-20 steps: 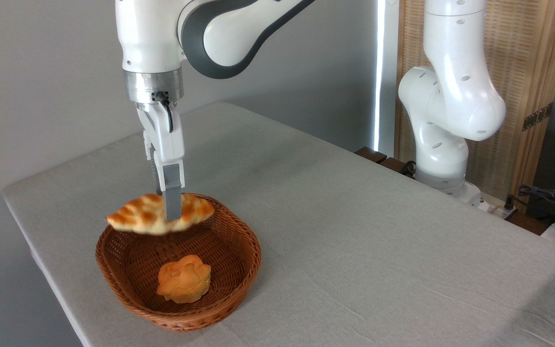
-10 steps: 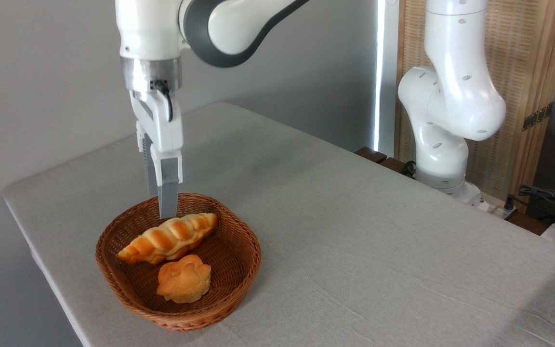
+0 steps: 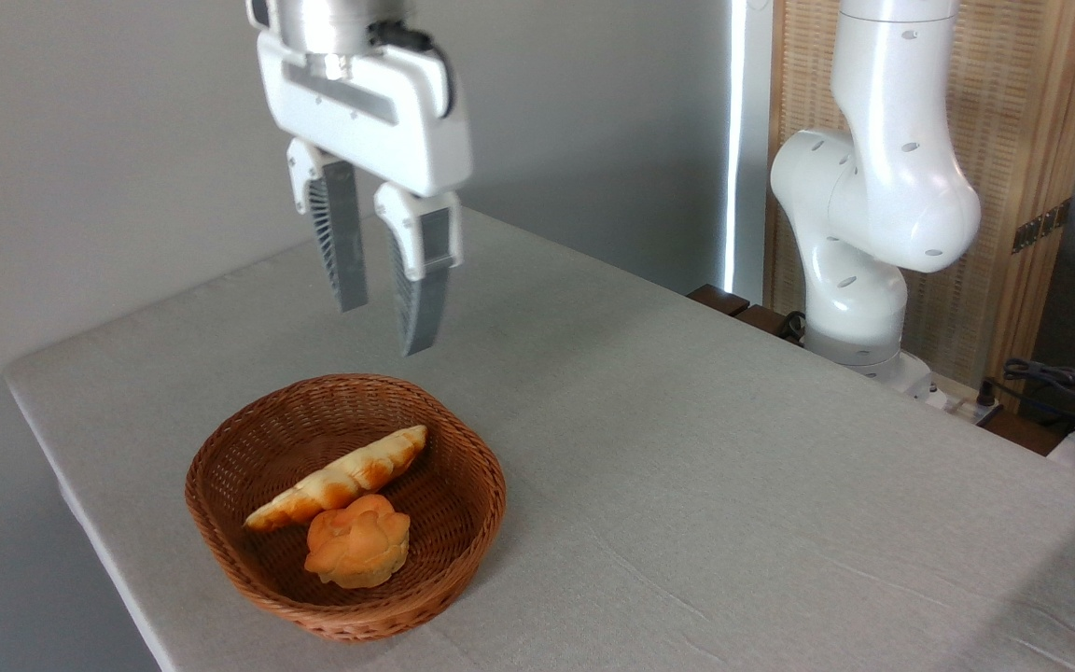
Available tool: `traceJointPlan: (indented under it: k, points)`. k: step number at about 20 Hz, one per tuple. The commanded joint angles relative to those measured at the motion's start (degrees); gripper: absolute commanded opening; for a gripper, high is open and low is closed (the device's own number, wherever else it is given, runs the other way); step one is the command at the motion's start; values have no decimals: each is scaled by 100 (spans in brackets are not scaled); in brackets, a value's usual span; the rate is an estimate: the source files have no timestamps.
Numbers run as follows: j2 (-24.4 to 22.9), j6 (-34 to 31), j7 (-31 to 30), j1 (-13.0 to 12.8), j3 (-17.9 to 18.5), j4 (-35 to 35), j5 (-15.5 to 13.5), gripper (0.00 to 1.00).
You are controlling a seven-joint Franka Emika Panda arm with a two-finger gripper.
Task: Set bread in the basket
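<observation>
The gripper [image 3: 383,322] has let go and risen, fingers spread and empty; the bread [image 3: 342,478] now lies in the basket [image 3: 220,467] beside 1 bun [image 3: 357,541], so it looks done.

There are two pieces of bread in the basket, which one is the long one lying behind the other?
The braided loaf: long, tapered, lying diagonally across the basket. The round bun sits in front of it, small and knotted.
</observation>
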Motion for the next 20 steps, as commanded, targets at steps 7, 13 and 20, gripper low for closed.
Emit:
traceJointPlan:
  k: [7,13,20]
  points:
    - [94,-910,185,277,-199,274,-224,100]
    - [103,-857,176,833,-895,239,-127,100]
    - [111,-848,194,1062,-1036,248,13,100]
